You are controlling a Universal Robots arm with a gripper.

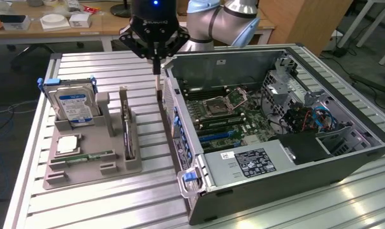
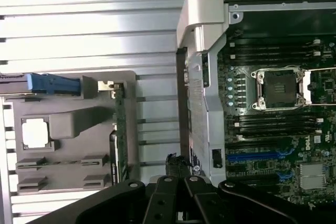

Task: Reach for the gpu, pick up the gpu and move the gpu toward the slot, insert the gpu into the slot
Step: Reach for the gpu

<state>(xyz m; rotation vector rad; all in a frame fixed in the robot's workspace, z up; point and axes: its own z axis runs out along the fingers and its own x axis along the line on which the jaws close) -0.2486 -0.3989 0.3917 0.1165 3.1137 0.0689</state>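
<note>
The gpu point(image 1: 126, 126) stands on edge in the grey holder point(image 1: 93, 167), a thin green card with its metal bracket at the far end. In the wrist view the gpu point(image 2: 121, 129) shows edge-on along the holder's side. My gripper point(image 1: 157, 71) hangs above the gap between the holder and the open computer case point(image 1: 275, 157), with its fingers closed together and nothing seen between them. It is apart from the card, above it and toward the exterior view's right. The gripper point(image 2: 178, 169) sits just beside the case's rear wall. A blue slot point(image 1: 215, 136) lies on the motherboard point(image 2: 252, 157).
A silver hard drive with a blue label point(image 1: 74, 102) stands upright at the holder's far end. A processor chip point(image 1: 68, 143) and a short memory stick point(image 1: 84, 156) lie in the holder. The case's rear wall point(image 2: 202, 93) rises close beside the gripper on the slatted metal table point(image 1: 103, 205).
</note>
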